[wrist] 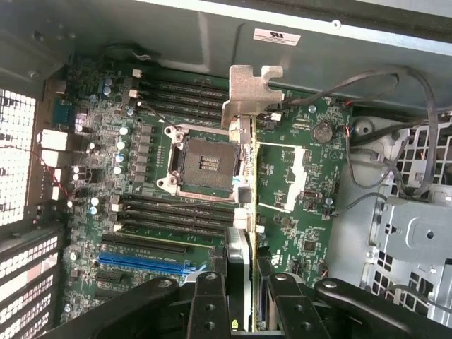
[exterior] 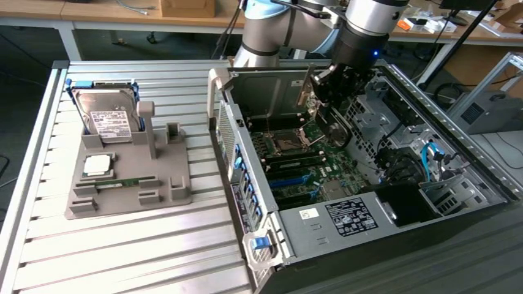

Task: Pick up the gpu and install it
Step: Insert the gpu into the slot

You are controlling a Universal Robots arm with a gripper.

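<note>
Gripper [wrist: 244,286] on my arm clenches the gpu [wrist: 248,92], a thin card seen edge-on with a silver bracket, seemingly hanging over the far motherboard [wrist: 296,176].

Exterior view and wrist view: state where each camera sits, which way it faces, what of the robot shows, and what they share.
Exterior view: off the arm, high up, looking down on the open computer case and parts holder; arm and gripper show.
Wrist view: on the wrist, facing down into the case along the gripper gripping the gpu.
Shared: gripper, gpu, motherboard.
</note>
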